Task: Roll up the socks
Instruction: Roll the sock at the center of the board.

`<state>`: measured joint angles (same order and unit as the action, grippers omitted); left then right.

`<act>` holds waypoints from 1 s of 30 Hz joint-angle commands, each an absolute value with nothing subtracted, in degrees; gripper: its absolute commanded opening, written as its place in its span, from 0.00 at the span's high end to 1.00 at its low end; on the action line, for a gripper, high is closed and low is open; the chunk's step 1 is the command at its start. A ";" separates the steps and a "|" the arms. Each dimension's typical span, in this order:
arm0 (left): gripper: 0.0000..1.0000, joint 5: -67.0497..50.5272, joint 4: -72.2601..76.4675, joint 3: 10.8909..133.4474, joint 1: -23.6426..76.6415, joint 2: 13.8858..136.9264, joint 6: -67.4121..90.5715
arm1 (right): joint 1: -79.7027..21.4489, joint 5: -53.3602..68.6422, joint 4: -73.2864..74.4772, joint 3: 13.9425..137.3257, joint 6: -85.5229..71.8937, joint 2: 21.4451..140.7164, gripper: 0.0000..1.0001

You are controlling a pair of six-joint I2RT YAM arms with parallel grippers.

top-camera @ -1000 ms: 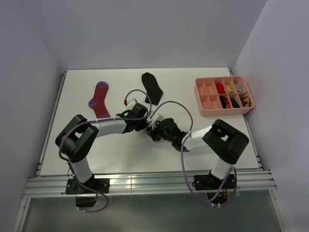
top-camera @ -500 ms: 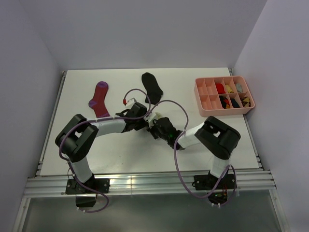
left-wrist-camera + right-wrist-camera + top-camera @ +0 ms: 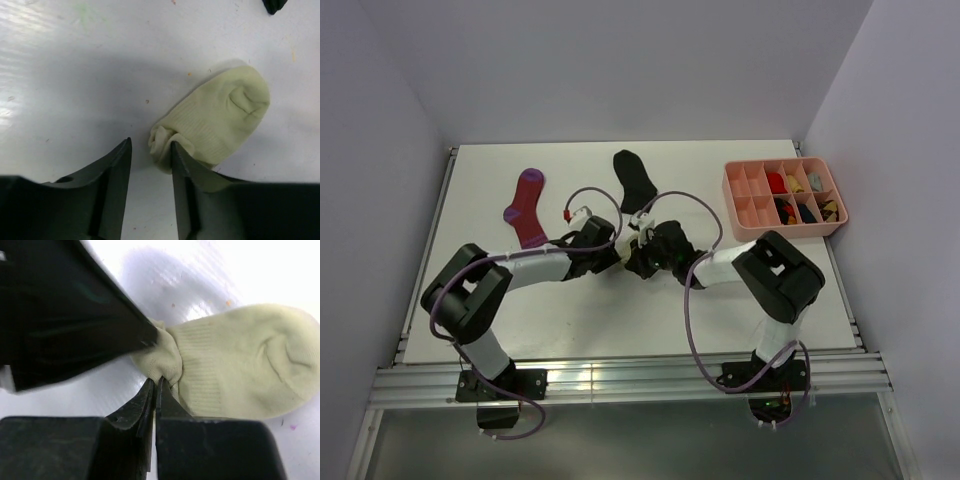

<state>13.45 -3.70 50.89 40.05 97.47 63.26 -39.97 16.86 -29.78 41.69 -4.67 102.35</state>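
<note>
**Top external view.** The left claw (image 3: 619,258) and the right claw (image 3: 640,260) meet tip to tip near the centre of the worktop (image 3: 720,300). They cover most of the cream sock (image 3: 215,120), so this view shows only part of it. The magenta sock (image 3: 525,208) lies flat at far left and the black sock (image 3: 635,178) at far centre; both are well apart from the claws. The pink tray (image 3: 782,228) stands at far right.

**Left wrist view.** The left claw is spread; the sock's bunched cuff sits at the mouth of the gap, touching one finger and not clamped. Only the cuff is gathered and the rest lies flat, so the roll is judged barely begun. The long axis runs diagonally, with the cuff toward the claw and the rounded toe away. The toe aims roughly at the black sock, so probably toward the far side.

**Right wrist view.** The right claw is pressed together; as far as this view shows, its tips nip a thin fold of the bunched cuff. A dark finger of the left claw touches the same bunch from the opposite side.

**Hazards.**
- The hold is on a thin fold only; any pull along the long axis may slip it free and let the cuff unroll.
- The touching left finger may drag the fabric when it moves.
- The claws are crowded, so a small misalignment risks contact between them.
</note>
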 commanded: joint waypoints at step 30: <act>0.45 14.59 16.08 38.84 40.87 93.16 69.61 | -25.40 48.16 -22.06 52.12 -38.94 118.12 1.00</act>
<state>14.46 14.06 37.36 40.47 92.05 68.73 -25.93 50.22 -23.79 51.79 -39.05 115.83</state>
